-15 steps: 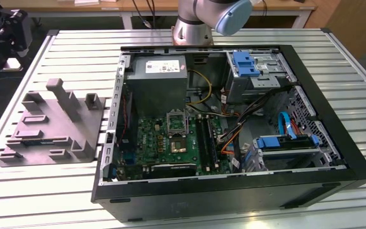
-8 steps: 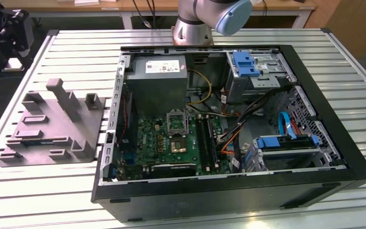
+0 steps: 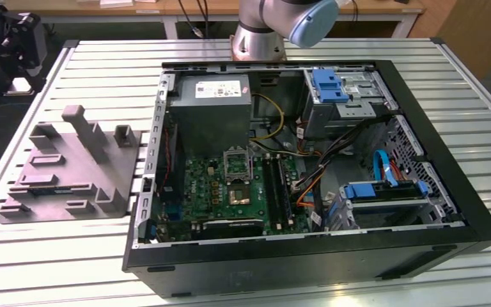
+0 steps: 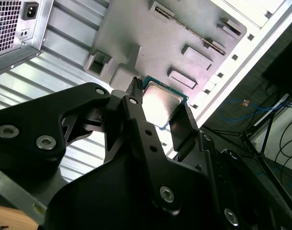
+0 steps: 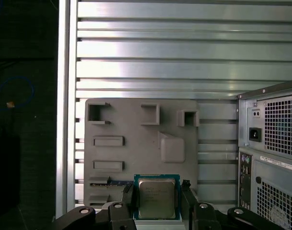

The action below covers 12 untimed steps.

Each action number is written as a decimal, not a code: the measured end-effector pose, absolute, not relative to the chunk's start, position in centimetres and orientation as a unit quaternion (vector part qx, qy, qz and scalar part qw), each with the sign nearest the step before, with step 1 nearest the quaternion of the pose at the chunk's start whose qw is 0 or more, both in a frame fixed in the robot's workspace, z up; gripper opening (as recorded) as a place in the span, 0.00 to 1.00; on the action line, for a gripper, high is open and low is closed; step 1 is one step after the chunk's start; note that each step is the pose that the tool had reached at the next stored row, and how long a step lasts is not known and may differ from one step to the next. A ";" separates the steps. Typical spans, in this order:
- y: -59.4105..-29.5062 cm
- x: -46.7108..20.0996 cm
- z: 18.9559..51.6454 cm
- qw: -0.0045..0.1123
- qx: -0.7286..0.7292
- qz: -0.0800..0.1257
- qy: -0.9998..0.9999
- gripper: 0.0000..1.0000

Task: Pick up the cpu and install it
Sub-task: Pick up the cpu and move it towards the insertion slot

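Cpu [image 5: 157,197] [image 4: 161,103]: silvery metal top, thin green rim, seen face-on in both wrist views, sitting between the two black fingers [image 5: 128,201] [image 4: 136,110] of the gripper [image 5: 158,187] [image 4: 158,98]. Fingers pinch it by two opposite edges, one on each side, metal top left bare between them. Chip is held clear of the surface, above the near edge of a grey moulded tray [image 5: 136,124] [image 4: 151,43] with raised blocks and shallow pockets. Tray lies flat on the slatted aluminium table [image 5: 184,52] [image 4: 55,62]. In the first wrist view the back of the computer case [image 5: 270,124] stands just beside the tray, with vent grilles and a power inlet showing. Exterior view: same tray [image 3: 58,179] on the table [image 3: 75,256] toward the exterior view's left, the open case [image 3: 475,217] lying on its side next to it. Inside the case: grey power-supply box [image 3: 214,102] at the far end, green board [image 3: 202,192] below it, silvery metal socket frame [image 3: 236,161] on the board. Base and first joint of the arm [image 3: 271,22] stand on the table behind the case, and the arm runs out of the top of that view.
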<state>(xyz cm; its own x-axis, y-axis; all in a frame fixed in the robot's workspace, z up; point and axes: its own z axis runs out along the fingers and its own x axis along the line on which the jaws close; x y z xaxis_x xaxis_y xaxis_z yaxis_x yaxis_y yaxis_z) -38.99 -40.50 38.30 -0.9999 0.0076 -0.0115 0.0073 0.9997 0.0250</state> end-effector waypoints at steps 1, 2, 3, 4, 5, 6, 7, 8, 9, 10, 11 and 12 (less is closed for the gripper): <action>-40.5 -39.0 38.3 0.006 0.004 0.012 1.000 0.47; -40.5 -38.9 38.3 0.006 0.004 0.012 1.000 0.47; -40.5 -38.9 38.3 0.006 0.004 0.012 1.000 0.47; -40.5 -38.9 38.3 0.006 0.004 0.012 1.000 0.47; -40.5 -38.8 38.3 0.006 0.004 0.012 1.000 0.47; -40.5 -38.8 38.3 0.006 0.004 0.012 1.000 0.47; -40.5 -38.8 38.3 0.006 0.004 0.012 1.000 0.47; -40.5 -38.8 38.3 0.006 0.004 0.012 1.000 0.47; -40.5 -38.7 38.3 0.006 0.004 0.012 1.000 0.47; -40.5 -38.7 38.3 0.006 0.004 0.012 1.000 0.47; -40.5 -38.7 38.3 0.006 0.004 0.012 1.000 0.47; -40.5 -38.6 38.3 0.006 0.004 0.012 1.000 0.47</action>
<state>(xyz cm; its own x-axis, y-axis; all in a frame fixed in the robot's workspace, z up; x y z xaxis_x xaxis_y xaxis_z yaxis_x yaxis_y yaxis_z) -38.65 -40.50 38.30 -0.9999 0.0076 -0.0114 0.0073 0.9997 0.0249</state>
